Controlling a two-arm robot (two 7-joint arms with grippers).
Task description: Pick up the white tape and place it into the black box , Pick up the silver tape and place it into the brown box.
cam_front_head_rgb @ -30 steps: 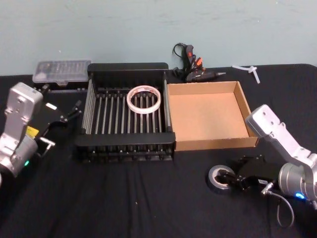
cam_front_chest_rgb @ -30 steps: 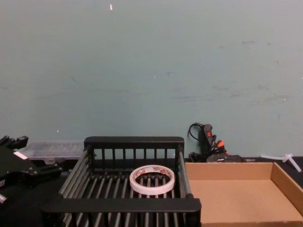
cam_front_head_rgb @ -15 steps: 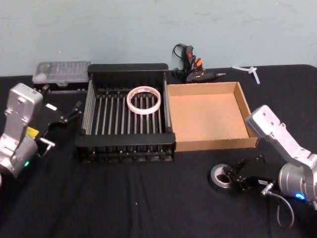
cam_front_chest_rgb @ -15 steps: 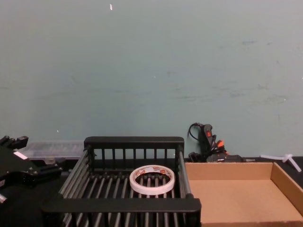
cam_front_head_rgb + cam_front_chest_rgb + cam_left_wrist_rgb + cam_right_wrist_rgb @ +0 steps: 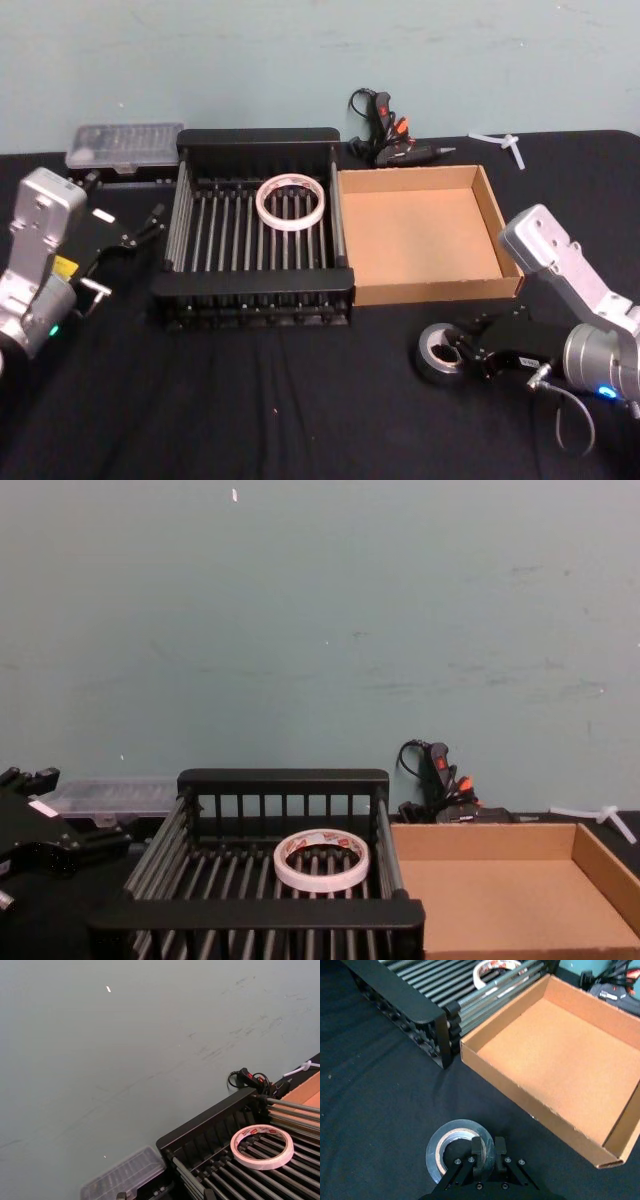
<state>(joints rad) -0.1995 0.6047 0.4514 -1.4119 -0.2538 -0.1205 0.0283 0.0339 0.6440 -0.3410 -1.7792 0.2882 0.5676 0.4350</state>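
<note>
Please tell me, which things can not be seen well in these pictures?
- Head view: the part of the silver tape under the right gripper is covered.
- Right wrist view: the white tape is cut by the edge.
- Chest view: the front of the brown box is cut by the edge.

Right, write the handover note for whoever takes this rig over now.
Right gripper: just above the table in front of the brown box, fingers pinching the wall of the silver tape, one inside the core, one outside. The roll is just starting to be lifted.
Left gripper: parked left of the black box, open, holding nothing.
Done: the white tape lies on the bars inside the black box.
Left: finish lifting the silver tape, carry it over the brown box's front wall, release it inside. The brown box holds nothing yet.
</note>
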